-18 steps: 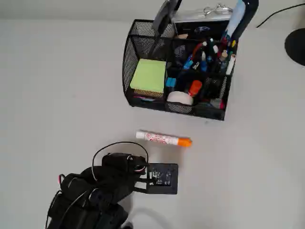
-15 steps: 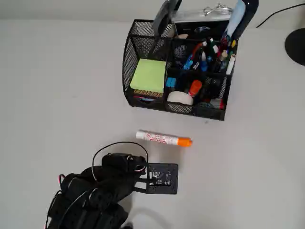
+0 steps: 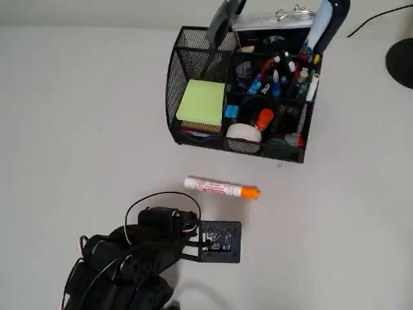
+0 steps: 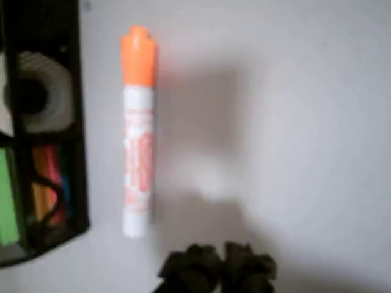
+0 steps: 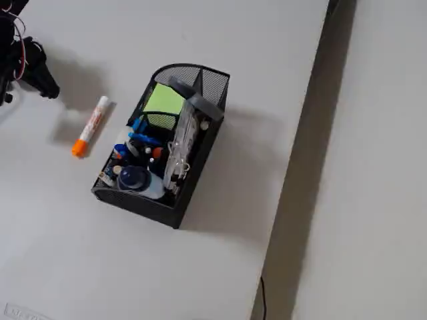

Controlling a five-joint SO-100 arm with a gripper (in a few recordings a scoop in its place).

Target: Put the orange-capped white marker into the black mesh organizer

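The orange-capped white marker [image 3: 221, 188] lies flat on the table, cap to the right in the overhead view, a short way in front of the black mesh organizer [image 3: 193, 61]. In the wrist view the marker [image 4: 137, 131] runs top to bottom with its cap up, next to the organizer [image 4: 43, 24] at the left edge. My gripper [image 4: 217, 268] sits low in that view, right of the marker's white end and apart from it, its dark fingertips together with nothing between them. The fixed view shows the gripper [image 5: 45, 83] left of the marker [image 5: 91, 125].
The organizer holds a green sticky-note pad [image 3: 201, 102], a tape roll [image 3: 243, 132] and several pens. My black arm [image 3: 122, 265] fills the lower left of the overhead view. A dark round base [image 3: 401, 61] stands at the right edge. The table's edge [image 5: 313, 133] runs past the organizer.
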